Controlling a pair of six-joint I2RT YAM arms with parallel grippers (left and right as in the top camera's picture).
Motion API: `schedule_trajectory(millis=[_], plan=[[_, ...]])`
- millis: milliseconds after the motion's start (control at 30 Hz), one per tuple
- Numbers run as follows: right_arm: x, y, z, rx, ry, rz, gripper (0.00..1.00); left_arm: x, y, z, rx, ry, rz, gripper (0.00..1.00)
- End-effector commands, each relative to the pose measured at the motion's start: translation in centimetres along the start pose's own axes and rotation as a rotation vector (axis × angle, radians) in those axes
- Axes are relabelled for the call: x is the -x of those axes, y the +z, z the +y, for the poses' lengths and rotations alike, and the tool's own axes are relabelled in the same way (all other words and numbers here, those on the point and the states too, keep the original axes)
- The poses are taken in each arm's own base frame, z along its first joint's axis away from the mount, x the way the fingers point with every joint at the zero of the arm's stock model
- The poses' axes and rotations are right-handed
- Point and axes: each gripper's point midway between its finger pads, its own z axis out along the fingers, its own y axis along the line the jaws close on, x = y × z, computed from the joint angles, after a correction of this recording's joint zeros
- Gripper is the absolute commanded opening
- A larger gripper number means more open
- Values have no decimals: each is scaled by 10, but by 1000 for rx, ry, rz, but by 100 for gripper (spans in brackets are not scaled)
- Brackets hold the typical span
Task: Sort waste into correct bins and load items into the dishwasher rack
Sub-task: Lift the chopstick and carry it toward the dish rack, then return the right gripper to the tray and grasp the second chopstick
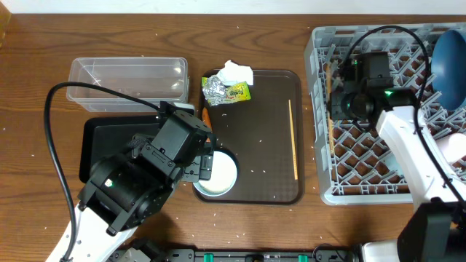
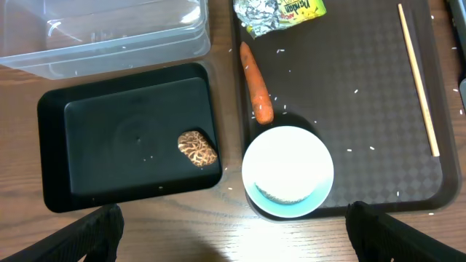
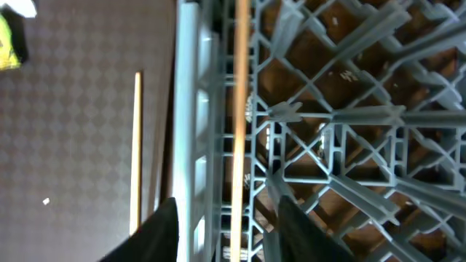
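Note:
My left gripper is open and empty, above the near edge of a bowl that is light blue outside and white inside, with rice bits. The black tray holds a brown food lump. A carrot, foil, a yellow-green wrapper, tissue and one chopstick lie on the brown serving tray. My right gripper is open over the grey rack, straddling a second chopstick lying in it. A dark-blue plate stands in the rack. The cup lies at the rack's right edge.
The clear tub stands behind the black tray. Loose rice grains are scattered on the serving tray and the wooden table. My left arm hides much of the black tray from above.

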Motion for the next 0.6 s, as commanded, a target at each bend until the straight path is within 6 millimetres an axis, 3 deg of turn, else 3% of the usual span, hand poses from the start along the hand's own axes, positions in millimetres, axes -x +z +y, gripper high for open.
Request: schedule_trajectory(millis=[0,133,233,367,567], plan=[[7,-20,40,111,-101,-58,40,4,-3,2,2,1,-14,98],[-1,-28,80,174,-93,-47,43,4,-3,2,2,1,-14,98],[-19,-16,96,140,-39,11,43,4,-3,2,2,0,-14,98],[-41,15,92,-4,61,77,43,4,-3,2,2,0,-15,98],[-70,63,93,-64,99,210,41,4,-3,2,2,0,-15,98]])
